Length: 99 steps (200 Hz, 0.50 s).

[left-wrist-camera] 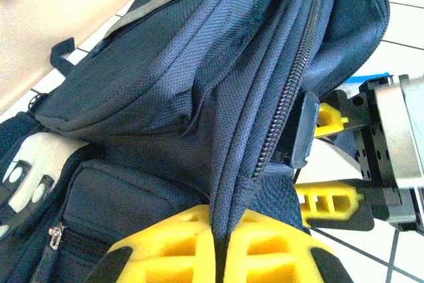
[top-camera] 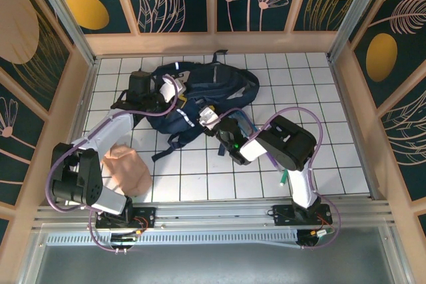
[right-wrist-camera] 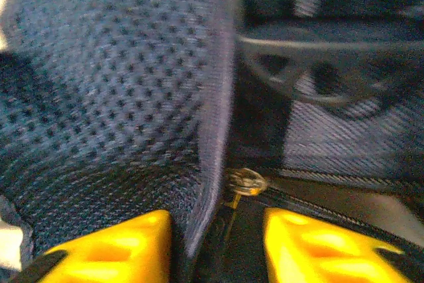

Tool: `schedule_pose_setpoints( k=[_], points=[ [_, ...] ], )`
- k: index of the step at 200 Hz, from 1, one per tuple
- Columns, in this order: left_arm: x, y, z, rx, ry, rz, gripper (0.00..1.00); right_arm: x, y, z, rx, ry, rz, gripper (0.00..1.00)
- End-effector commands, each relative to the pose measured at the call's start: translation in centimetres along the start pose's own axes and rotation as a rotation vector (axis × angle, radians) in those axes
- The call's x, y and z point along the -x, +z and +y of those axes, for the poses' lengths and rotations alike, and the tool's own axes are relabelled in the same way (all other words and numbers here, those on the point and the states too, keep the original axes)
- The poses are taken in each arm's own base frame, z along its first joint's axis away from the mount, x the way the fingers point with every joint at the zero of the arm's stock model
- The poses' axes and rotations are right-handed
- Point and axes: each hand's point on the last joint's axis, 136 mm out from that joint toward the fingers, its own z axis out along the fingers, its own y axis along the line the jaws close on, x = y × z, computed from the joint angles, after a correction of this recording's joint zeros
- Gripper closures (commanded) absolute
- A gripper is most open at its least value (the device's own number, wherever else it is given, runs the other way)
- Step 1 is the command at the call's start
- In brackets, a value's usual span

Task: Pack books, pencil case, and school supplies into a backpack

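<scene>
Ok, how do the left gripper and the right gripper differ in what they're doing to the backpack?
The left gripper is shut, pinching a fold of the backpack beside its zipper; the right gripper has its jaws apart, a fabric edge standing between them. From above, the grippers are close together near the backpack's middle, the left gripper just up and to the left of the right one. Both have yellow fingers and are working on the backpack.

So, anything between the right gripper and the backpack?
Nothing visible. The right gripper sits at the backpack, jaws apart with a fabric edge running between them and the zipper pull just ahead. The left gripper is shut on a fold of it.
</scene>
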Motion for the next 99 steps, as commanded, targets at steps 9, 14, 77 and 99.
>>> schedule_pose_setpoints(
  k=[9,14,77,99],
  points=[
    [3.7,-1.4,-1.3,-0.043,0.081,-0.122,1.0,0.9,-0.8,-4.0,-0.158,0.086,-0.044,0.73],
    [3.8,-1.5,-1.2,-0.041,0.084,-0.124,1.0,1.1,-0.8,-4.1,-0.158,0.093,-0.049,0.76],
    [3.6,-1.5,-0.6,-0.008,0.094,-0.106,1.0,2.9,-1.5,-1.5,0.069,0.119,-0.102,1.0],
    [3.1,-1.5,-0.6,-0.001,0.109,-0.083,1.0,2.1,-1.6,-2.9,0.014,0.143,-0.054,1.0]
  ],
)
